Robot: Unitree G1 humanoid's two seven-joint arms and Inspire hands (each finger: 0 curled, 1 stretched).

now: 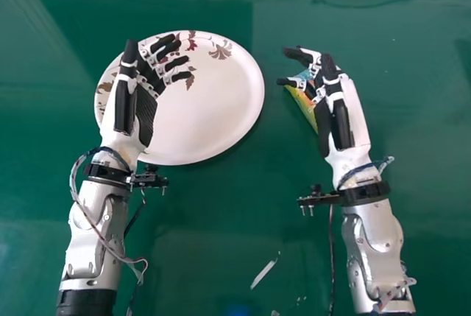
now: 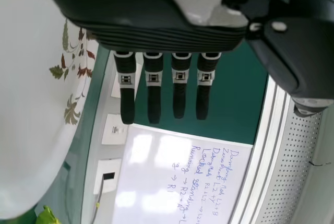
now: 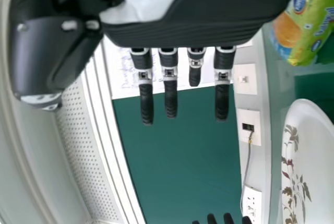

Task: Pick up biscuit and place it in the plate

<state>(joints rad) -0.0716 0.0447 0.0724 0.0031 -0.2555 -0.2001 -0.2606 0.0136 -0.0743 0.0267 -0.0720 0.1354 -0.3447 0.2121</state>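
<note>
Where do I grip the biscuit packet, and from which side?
I'd grip the biscuit packet across its middle, right hand coming down from the robot's right: it lies slantwise beside the plate, and that hand's palm side faces it. Its far side is hidden.

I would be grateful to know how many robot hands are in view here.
2. In the head view, the left hand overlaps the left side of the plate, and the right hand partly covers the biscuit packet, right of the plate.
</note>
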